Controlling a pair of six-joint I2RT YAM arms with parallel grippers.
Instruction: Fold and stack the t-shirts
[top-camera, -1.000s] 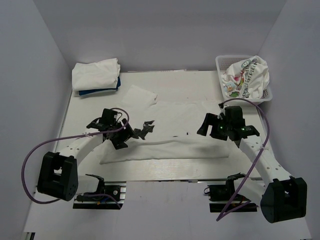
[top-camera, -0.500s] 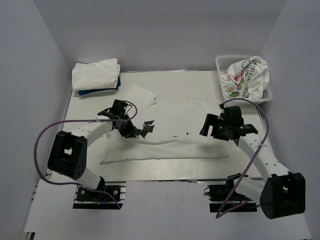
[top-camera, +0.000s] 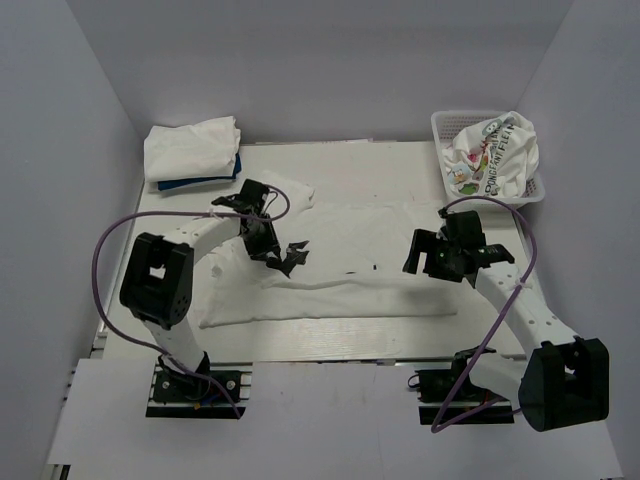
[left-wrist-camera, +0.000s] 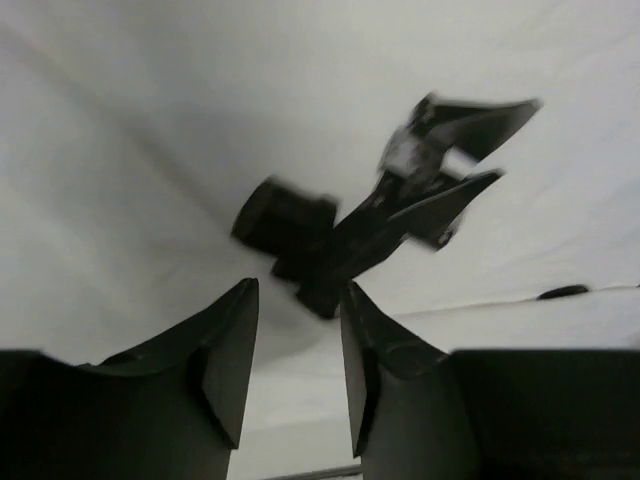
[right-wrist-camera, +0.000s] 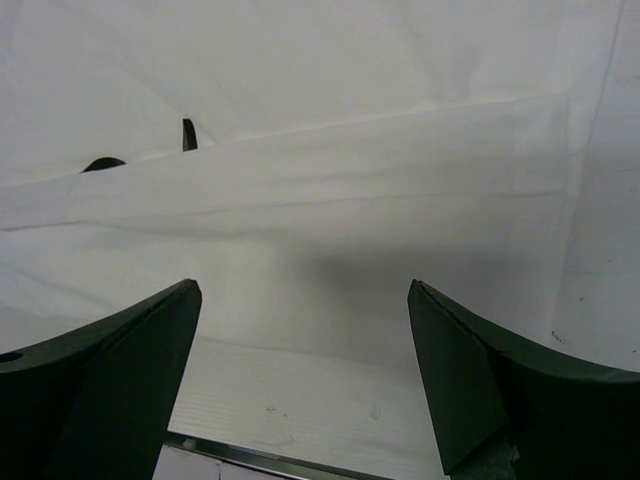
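From overhead, the white t-shirt lies spread mid-table with its near edge doubled over, so you're mid-fold. Left wrist: the left gripper is narrowed over cloth; you can't confirm a pinch. Right wrist: the right gripper gapes empty above the shirt and needs to pinch that edge next.

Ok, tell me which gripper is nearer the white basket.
Right. The right gripper sits over the right end of the spread shirt, in front of the basket at the back-right corner. The left gripper is far across, over the shirt's left part.
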